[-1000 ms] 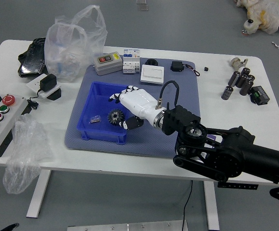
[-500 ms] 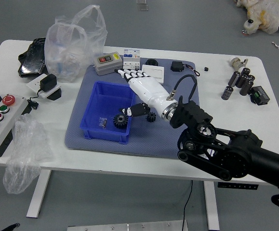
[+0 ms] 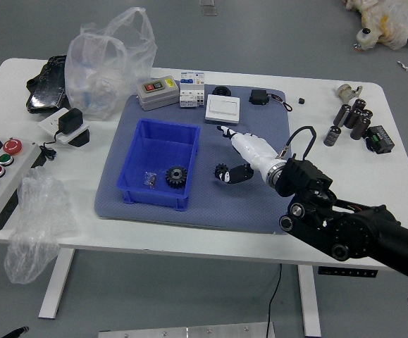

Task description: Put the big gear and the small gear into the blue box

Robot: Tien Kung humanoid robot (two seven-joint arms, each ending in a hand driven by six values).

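I am holding my right hand (image 3: 233, 151) over the grey-blue mat (image 3: 211, 204), its long fingers reaching leftward and its black thumb lying nearer the table's near edge. My fingers are standing wide apart from the thumb, closing on nothing. The small gear (image 3: 221, 170) is sitting on the mat right at my thumb's tip; whether the two are touching, I cannot tell. To the left of my fingers, the blue box (image 3: 157, 128) is resting on the mat, and the big gear (image 3: 176, 177) is lying inside it, in the near right corner area. A small clear packet (image 3: 150, 179) is lying just left of that gear. Beyond my fingertips, a white square device (image 3: 223, 108) is sitting near the mat's far edge. Only a dark bit of my left hand (image 3: 15, 332) is showing, at the lower left corner, so I cannot tell its state.
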